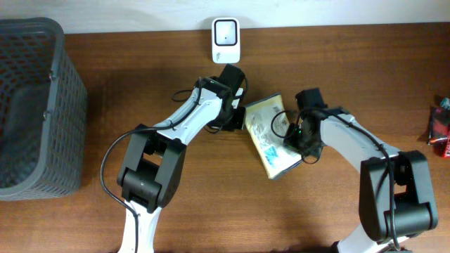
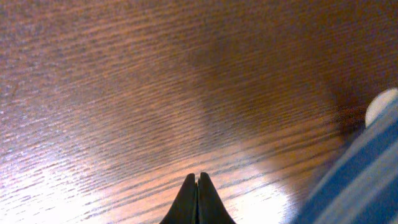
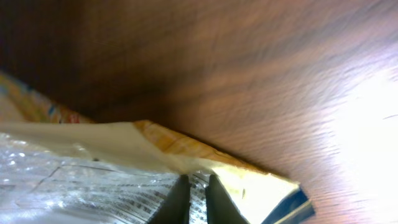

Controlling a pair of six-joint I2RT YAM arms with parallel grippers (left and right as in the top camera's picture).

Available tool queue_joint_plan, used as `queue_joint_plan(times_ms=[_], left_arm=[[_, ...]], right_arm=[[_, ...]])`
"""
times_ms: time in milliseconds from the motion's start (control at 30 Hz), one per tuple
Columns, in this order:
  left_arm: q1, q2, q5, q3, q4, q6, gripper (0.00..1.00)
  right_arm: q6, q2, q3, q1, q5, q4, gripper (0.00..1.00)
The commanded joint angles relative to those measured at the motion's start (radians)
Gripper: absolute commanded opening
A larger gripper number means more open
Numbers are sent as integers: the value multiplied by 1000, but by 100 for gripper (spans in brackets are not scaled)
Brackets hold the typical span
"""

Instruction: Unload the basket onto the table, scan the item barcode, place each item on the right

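Brown counter [image 1: 211, 211], packet [image 1: 271, 140] in mid. Left tool [image 2: 197, 178] clenched at its 10 o'clock; right tool [image 3: 198, 182] at 3, can't tell grip.

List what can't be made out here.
Barcode on the packet: print too small overhead, blurred in the right wrist view.
Red item: cut off by the overhead view's right edge.
Right gripper, its hold on the packet: arm covers it overhead, close-up blurred.
Blue shape: blurred, cut by the left wrist view's corner.

Overhead: straight down, far off, taking in much of brown wooden tabletop [image 1: 337, 63]. Left wrist: low, very near bare wood. Right wrist: equally near, sharing with overhead the yellow-edged silvery foil packet [image 1: 271, 144]
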Motion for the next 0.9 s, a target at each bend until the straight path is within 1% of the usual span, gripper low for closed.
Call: queue_joint_plan(times_ms=[0, 100, 200, 233, 267, 300, 367, 467, 500, 533, 567, 633, 700, 800, 867], left_arm=[[-2, -67, -14, 10, 2, 12, 0], [-2, -131, -14, 25, 29, 12, 0], [-2, -189, -14, 25, 77, 11, 0], [-4, -195, -14, 25, 90, 12, 0], [-5, -196, -14, 25, 93, 12, 0], [-6, -194, -16, 23, 95, 12, 0], [-6, -190, -19, 18, 95, 12, 0], [-6, -184, -37, 18, 91, 11, 0], [-6, -184, -62, 18, 84, 11, 0], [-6, -184, -88, 18, 75, 11, 0], [-6, -184, -113, 18, 64, 11, 0], [-4, -184, -149, 18, 45, 11, 0], [0, -184, -175, 18, 34, 11, 0], [16, -184, -179, 18, 16, 11, 0], [28, -184, -177, 18, 0, 11, 0]], right_arm=[[-152, -3, 105, -21, 128, -16, 20], [-152, -3, 187, -18, 50, -46, 20], [-146, -3, 230, -18, -98, -24, 21], [-142, -3, 230, -18, -106, -13, 25], [-129, -2, 228, -18, -98, -4, 25], [-81, 2, 223, -18, -67, 4, 25], [9, 14, 214, -18, -21, 22, 20], [41, 61, 205, -18, -22, 71, 20], [41, 74, 205, -18, -29, 79, 19], [41, 93, 205, -18, -49, 92, 16], [40, 118, 205, -18, -96, 108, 12], [35, 154, 205, -16, -182, 130, 8], [27, 185, 205, -4, -250, 143, 8], [-93, 197, 206, 25, -351, 146, 7], [-137, 196, 215, 42, -409, 147, 7]])
